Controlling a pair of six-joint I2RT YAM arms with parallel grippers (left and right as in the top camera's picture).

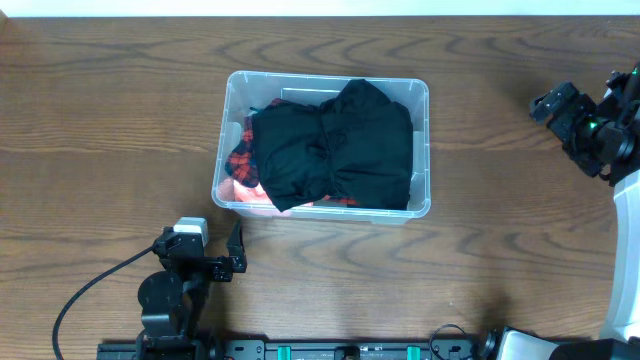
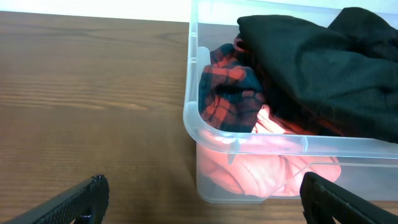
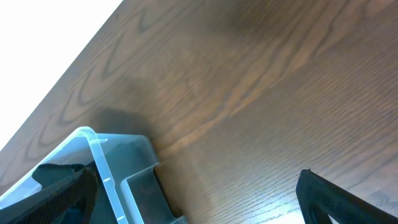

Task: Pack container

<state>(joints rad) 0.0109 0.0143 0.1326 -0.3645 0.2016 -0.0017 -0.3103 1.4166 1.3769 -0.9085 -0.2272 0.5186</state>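
Observation:
The clear plastic container (image 1: 420, 96) stands at the table's middle, filled with clothes. A black garment (image 1: 335, 145) lies on top, over a red-and-black plaid garment (image 1: 240, 155) and a pink garment (image 1: 245, 192). My left gripper (image 1: 236, 252) is open and empty, just in front of the container's front left corner (image 2: 205, 134). My right gripper (image 1: 556, 110) is open and empty, raised at the far right, well away from the container, whose corner shows in the right wrist view (image 3: 109, 168).
The wooden table (image 1: 100, 120) stretches to both sides of the container. A black cable (image 1: 85, 295) loops from the left arm's base at the front left. The table's far edge meets a white background.

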